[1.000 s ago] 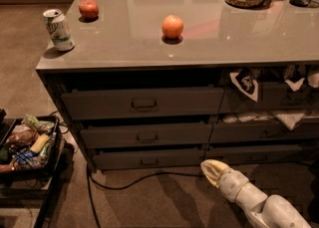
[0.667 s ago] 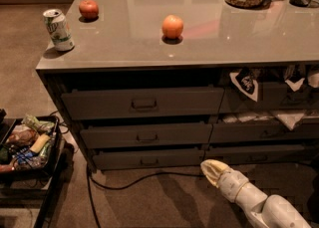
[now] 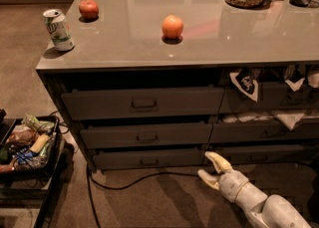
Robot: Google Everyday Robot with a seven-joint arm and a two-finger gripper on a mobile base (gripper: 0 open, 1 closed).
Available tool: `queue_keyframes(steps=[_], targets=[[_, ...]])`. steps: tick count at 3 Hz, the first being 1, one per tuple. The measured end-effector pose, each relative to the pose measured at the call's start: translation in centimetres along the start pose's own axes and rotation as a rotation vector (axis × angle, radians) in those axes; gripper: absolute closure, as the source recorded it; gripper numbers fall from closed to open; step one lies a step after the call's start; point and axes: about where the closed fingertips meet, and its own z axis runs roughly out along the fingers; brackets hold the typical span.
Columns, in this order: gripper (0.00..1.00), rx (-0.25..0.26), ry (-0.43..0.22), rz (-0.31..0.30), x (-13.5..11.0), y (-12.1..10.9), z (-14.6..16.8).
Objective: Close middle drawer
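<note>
Grey middle drawer (image 3: 147, 135), front running left-right, facing camera, pincer (image 3: 212, 171) open, lower right, apart.

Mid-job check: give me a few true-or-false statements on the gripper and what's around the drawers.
1. The gripper holds the handle of the middle drawer. False: it hangs open near the floor, lower and to the right.
2. A soda can stands on the left corner of the counter. True.
3. Both fruits lie in a drawer. False: the apple and the orange sit on the counter.
4. A cable lies on the floor. True.
</note>
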Motion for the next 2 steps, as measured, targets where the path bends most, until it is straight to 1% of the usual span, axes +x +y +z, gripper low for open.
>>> queue_keyframes(steps=[1,2], targets=[[0.00,0.000,0.000,0.000,0.00,0.00,0.00],[0.00,0.000,0.000,0.000,0.00,0.00,0.00]])
